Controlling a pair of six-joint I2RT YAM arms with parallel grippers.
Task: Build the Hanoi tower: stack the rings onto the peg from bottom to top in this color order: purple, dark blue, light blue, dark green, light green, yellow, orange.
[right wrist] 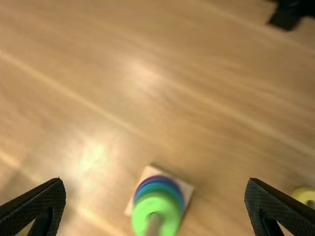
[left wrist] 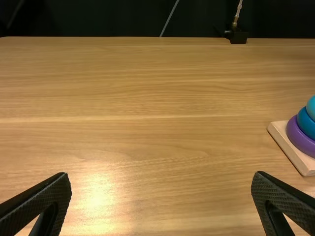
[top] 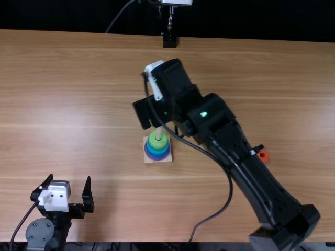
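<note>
In the top view my right gripper (top: 159, 124) is above the far side of the wooden base (top: 168, 160); the peg (top: 158, 134) rises from rings with purple (top: 157, 157) lowest, blues above it and light green (top: 158, 139) uppermost. My left gripper (top: 70, 179) is open at the near left. In the left wrist view, the left gripper (left wrist: 161, 176) has nothing between its fingers. In the right wrist view, the right gripper (right wrist: 155, 181) is open and empty, with the green ring (right wrist: 147, 209) and a yellow ring (right wrist: 306, 195) visible. An orange ring (top: 263, 156) lies right of the right forearm.
The right arm stretches diagonally from the near right across the wooden table (top: 78, 94), covering part of its right half. A cable loops beside that arm. At the table's far edge stands a black mount (top: 169, 41).
</note>
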